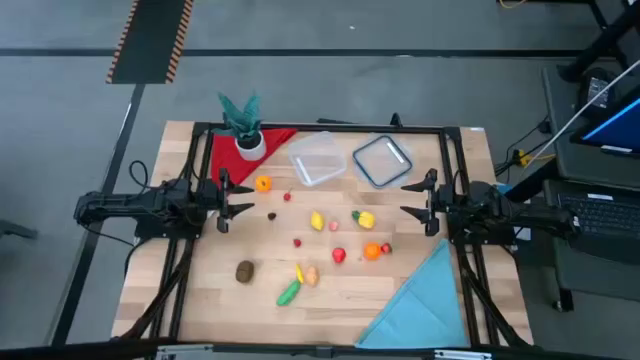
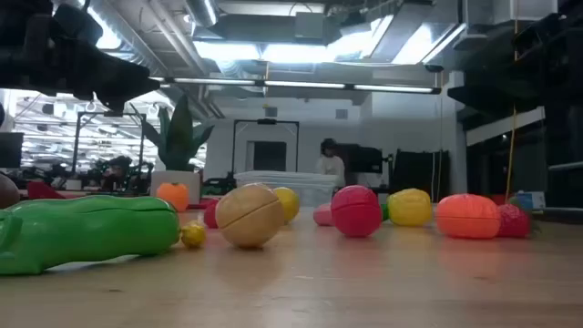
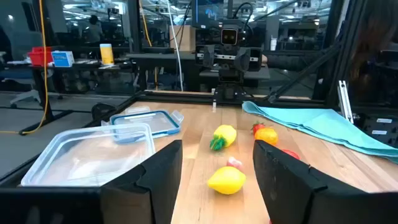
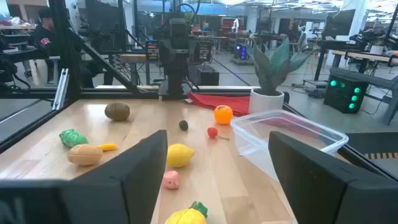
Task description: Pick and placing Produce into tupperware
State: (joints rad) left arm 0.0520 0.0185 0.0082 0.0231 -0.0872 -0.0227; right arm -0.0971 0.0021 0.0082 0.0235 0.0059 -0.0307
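Small clear square plastic tupperware [image 1: 315,158] at table's far side, scattered toy produce [image 1: 318,222] mid-table, green piece [image 2: 82,232] cut off in low view, left gripper [image 1: 222,196] and right gripper [image 1: 428,206] both partly open, empty.

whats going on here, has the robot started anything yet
Nothing is being handled. The left gripper and the right gripper hang open at opposite sides of the table, holding nothing. The toy produce lies scattered over the wood. The clear tupperware sits empty toward the far edge, with its blue-rimmed lid lying beside it and a potted plant on a red cloth nearby. A blue cloth covers the near right corner.
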